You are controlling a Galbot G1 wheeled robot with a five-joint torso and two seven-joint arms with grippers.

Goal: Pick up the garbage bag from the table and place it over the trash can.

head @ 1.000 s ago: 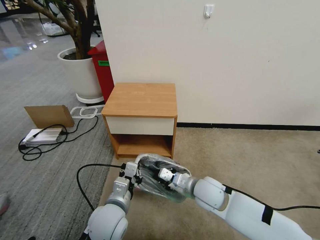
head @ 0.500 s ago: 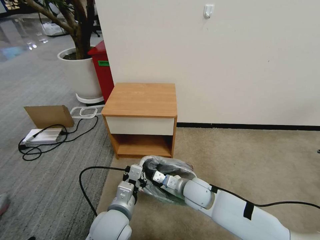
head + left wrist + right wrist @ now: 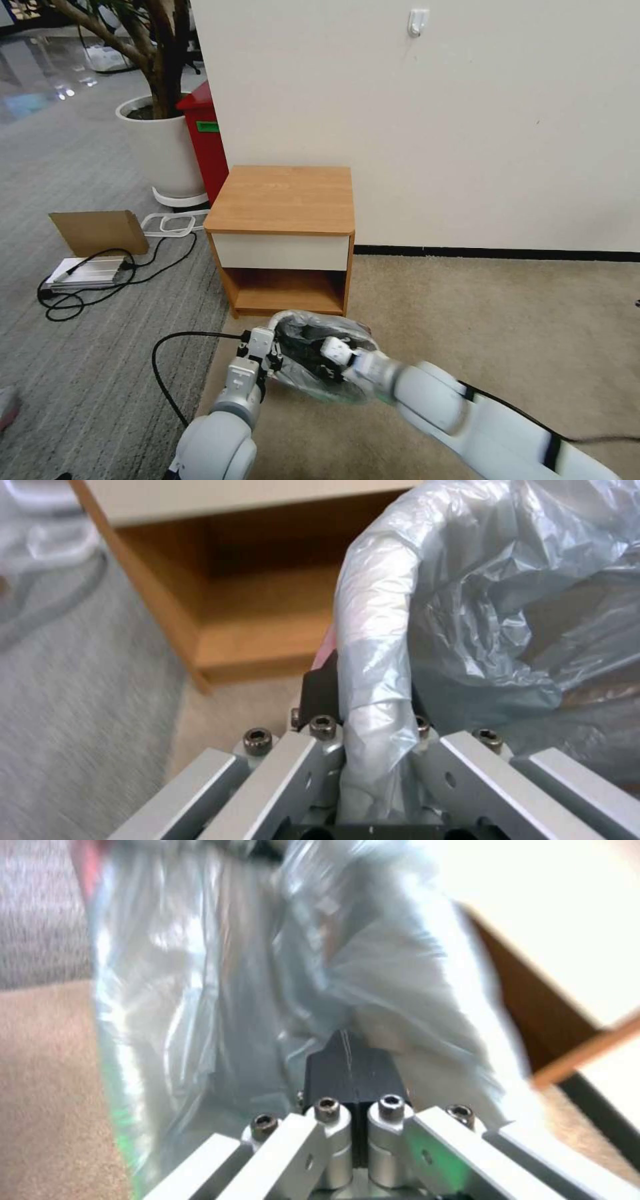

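**A:** Start at your left. What's out there?

**B:** A flat cardboard piece (image 3: 99, 231) and a black cable (image 3: 107, 283) on the grey carpet, a white plant pot (image 3: 162, 150) and a red bin (image 3: 205, 143) farther back by the wall. Then the table (image 3: 283, 200), its top bare, against the wall.

**A:** And your left gripper?

**B:** My left gripper (image 3: 269, 351) is low, just in front of the table's lower shelf, at the left side of the trash can (image 3: 283, 319). My fingers (image 3: 320, 700) there are clamped on the bin's rolled rim with the garbage bag (image 3: 313, 380) wrapped over it; from my left wrist I see the plastic (image 3: 467, 605) pulled tight over that rim and running down between the pads.

**A:** So where is the bag?

**B:** Draped over the trash can on the beige carpet, right before the table. The grey film covers the rim and sags into the opening. A pinkish edge shows beside my left pad.

**A:** The right side?

**B:** My right gripper (image 3: 331, 351) reaches inside the can's mouth. Its black fingers (image 3: 350, 1065) are pressed together, with nothing between them, and the bag (image 3: 267, 965) billows around them.
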